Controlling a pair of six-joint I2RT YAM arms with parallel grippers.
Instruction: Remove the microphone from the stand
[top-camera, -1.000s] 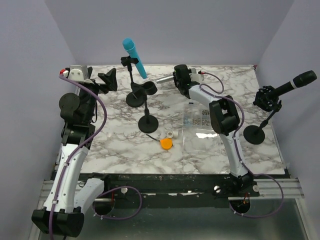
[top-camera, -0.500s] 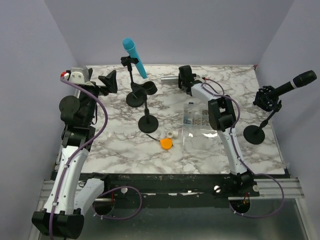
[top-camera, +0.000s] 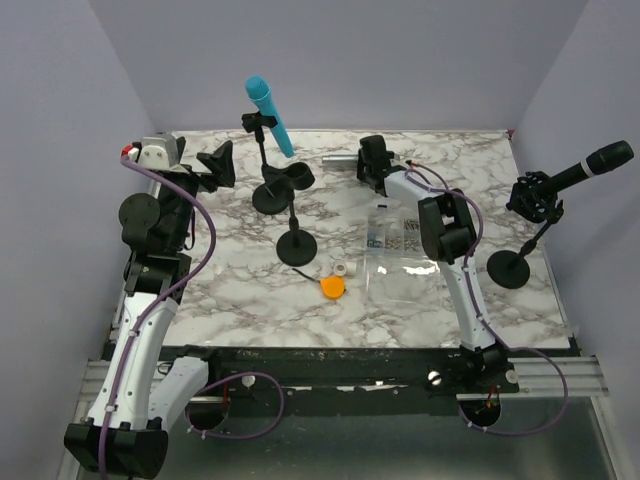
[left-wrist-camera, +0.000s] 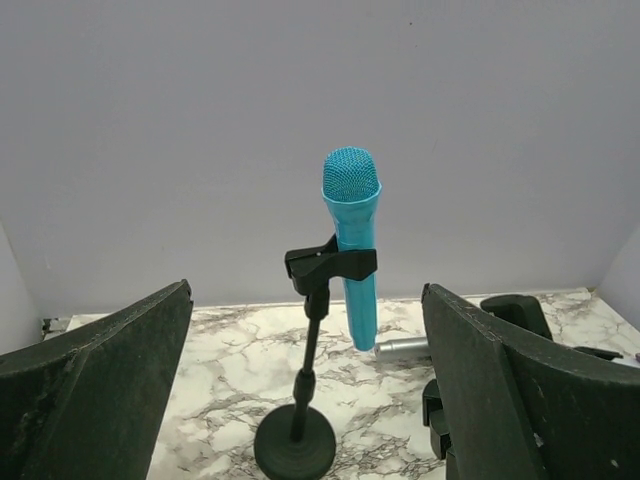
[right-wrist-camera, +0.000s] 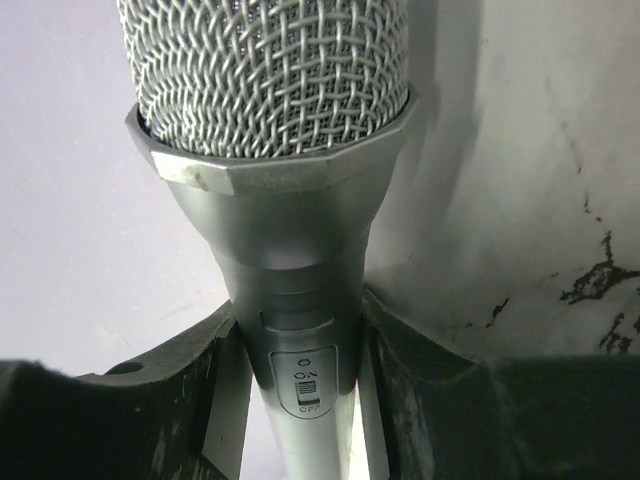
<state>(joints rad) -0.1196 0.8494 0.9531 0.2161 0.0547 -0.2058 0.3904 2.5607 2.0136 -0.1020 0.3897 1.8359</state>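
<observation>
Since a second ago my right arm has tucked in and slid a touch to the right, drawing the silver microphone (right-wrist-camera: 290, 230) along the far edge of the bench (top-camera: 250, 290). My right pincer (right-wrist-camera: 305, 340) is clenched on that microphone's handle just below the mesh head, switch facing the wrist camera. It is out of any stand, and a bare stand (top-camera: 296, 245) sits mid-bench. My left pincer (top-camera: 220, 160) hangs released, fingers spread wide, looking straight at the blue microphone (left-wrist-camera: 352, 240). That one is clipped upright in its own stand (left-wrist-camera: 297, 440), head up, near the back wall.
</observation>
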